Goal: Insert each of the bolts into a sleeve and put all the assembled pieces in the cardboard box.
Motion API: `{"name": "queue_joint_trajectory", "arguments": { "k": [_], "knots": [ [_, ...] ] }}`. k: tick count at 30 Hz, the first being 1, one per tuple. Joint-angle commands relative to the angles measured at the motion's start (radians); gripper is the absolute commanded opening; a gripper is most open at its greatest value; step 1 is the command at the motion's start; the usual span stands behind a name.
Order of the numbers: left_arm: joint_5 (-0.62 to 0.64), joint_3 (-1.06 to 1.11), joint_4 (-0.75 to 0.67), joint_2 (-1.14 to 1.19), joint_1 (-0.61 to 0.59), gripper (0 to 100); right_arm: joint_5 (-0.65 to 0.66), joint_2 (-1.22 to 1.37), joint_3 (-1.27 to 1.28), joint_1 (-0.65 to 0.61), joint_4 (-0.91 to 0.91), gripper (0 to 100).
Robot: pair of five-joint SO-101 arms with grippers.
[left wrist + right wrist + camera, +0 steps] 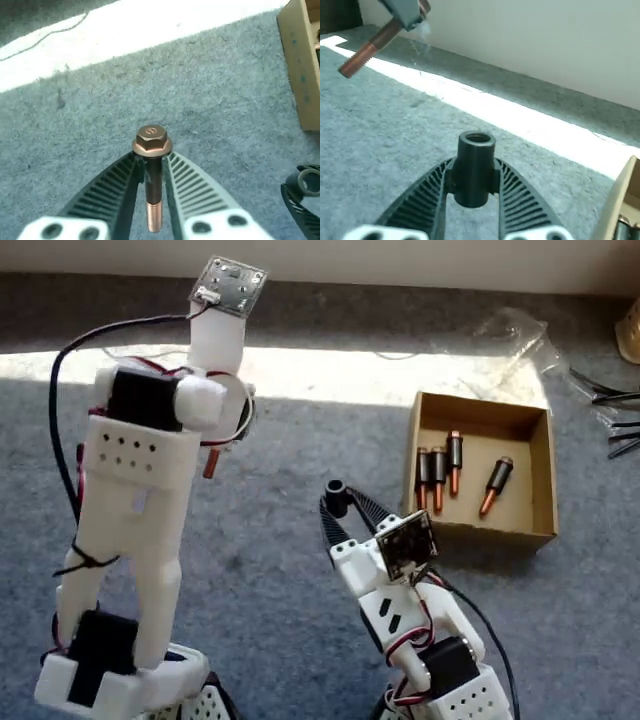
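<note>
Joining now: your left gripper (153,159) clamps a bolt (154,186), your right gripper (474,172) a sleeve (475,150). Bring the bolt in from above the sleeve, axes aligned.

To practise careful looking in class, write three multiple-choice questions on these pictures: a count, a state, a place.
1. How many assembled pieces lie in the cardboard box? A two; B four; C six.
2. The left claw is: A open; B shut on a bolt; C shut on nothing.
3. Where is the empty sleeve? A in the box; B in the left claw; C in the right claw.
Answers: 1 B: four lie inside. 2 B: the bolt is clamped in it. 3 C: that claw grips it.
</note>
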Motion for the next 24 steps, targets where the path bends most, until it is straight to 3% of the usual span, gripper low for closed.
{"name": "queue_joint_trajectory", "arguments": {
  "k": [1, 9, 14, 18, 24],
  "knots": [
    [-0.009, 0.099, -0.084, -0.232, -0.002, 1, 0.089, -0.008, 0.024, -0.041, -0.166, 0.4],
    [-0.009, 0.395, -0.275, -0.479, -0.004, 1, 0.127, -0.008, 0.12, -0.084, -0.329, 0.4],
    [-0.006, 0.49, -0.399, -0.611, -0.001, 1, 0.107, -0.008, 0.142, -0.082, -0.328, 0.4],
    [-0.006, 0.567, -0.483, -0.684, 0.047, 1, 0.015, -0.008, 0.157, -0.077, -0.297, 0.4],
    [-0.006, 0.647, -0.601, -0.75, 0.153, 1, 0.011, -0.007, 0.156, -0.079, -0.202, 0.5]
  ]
}}
